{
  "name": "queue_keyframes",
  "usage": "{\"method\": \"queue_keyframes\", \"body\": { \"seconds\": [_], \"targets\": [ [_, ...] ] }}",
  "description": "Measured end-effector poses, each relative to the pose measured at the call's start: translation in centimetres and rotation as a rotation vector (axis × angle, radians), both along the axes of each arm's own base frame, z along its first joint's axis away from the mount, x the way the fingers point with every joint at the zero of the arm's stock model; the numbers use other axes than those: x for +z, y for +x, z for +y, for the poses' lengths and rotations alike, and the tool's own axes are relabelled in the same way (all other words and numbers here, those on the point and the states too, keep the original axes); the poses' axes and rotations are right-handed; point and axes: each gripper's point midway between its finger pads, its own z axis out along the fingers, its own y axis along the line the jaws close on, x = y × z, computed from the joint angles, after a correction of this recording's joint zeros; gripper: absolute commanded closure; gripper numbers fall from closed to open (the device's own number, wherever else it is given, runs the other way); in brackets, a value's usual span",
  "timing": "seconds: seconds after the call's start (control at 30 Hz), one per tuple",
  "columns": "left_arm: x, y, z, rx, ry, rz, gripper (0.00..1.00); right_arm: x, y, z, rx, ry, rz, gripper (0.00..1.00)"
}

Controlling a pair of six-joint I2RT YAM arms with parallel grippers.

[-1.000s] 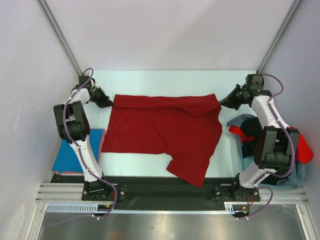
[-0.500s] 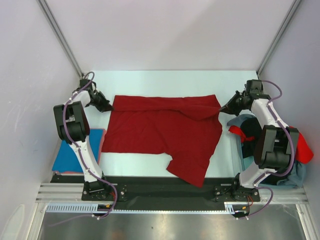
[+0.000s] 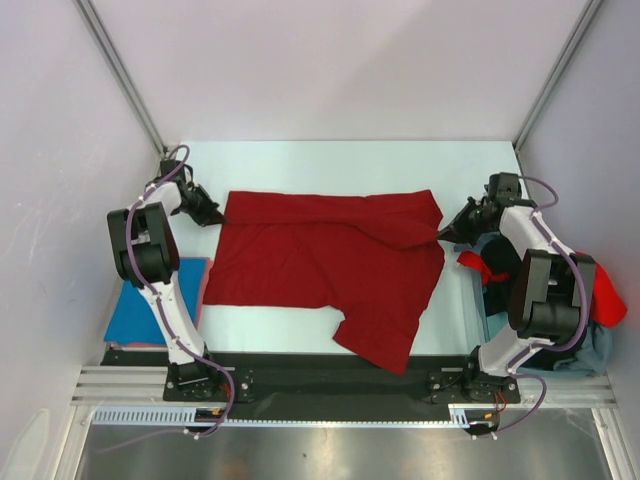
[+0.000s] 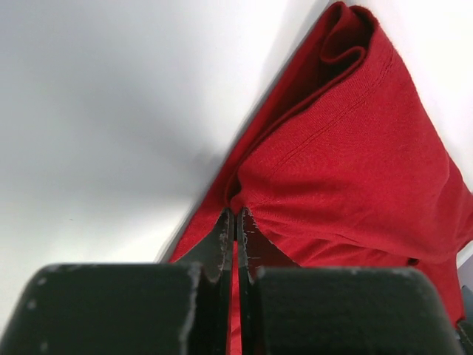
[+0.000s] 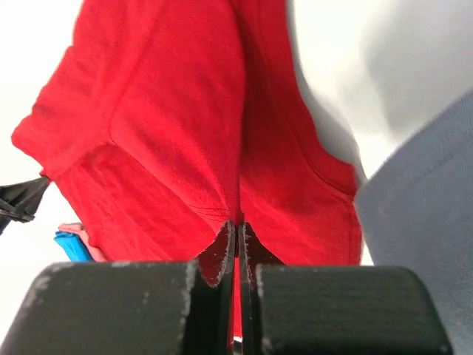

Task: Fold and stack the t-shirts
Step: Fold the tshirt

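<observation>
Dark red t-shirt (image 3: 320, 262) is lying spread across mid-table, wrinkled, its far edge doubling over into a narrow band — the near right part is trailing toward the near edge. Bright blue t-shirt (image 3: 150, 312) is sitting flat at the left. At the right, a black t-shirt (image 3: 503, 262), a brighter red t-shirt (image 3: 610, 300) and a pale grey-blue t-shirt (image 3: 592, 352) are lying heaped together.

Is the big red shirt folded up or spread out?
Mostly spread out. The red shirt lies wide across the table, only its far edge doubled over, where the left hand and right hand pinch its corners.
</observation>
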Motion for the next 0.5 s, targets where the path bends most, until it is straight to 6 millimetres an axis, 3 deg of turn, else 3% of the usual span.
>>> {"method": "queue_keyframes", "body": {
  "seconds": [0.33, 0.5],
  "targets": [
    [-0.1, -0.1, 0.2, -0.001, 0.016, 0.002, 1.00, -2.1, -2.3, 0.7, 0.022, 0.014, 0.063, 1.00],
    [-0.2, -0.2, 0.4, 0.003, 0.025, 0.009, 1.00, -2.2, -2.6, 1.5, 0.047, 0.020, 0.066, 1.00]
  ]
}}
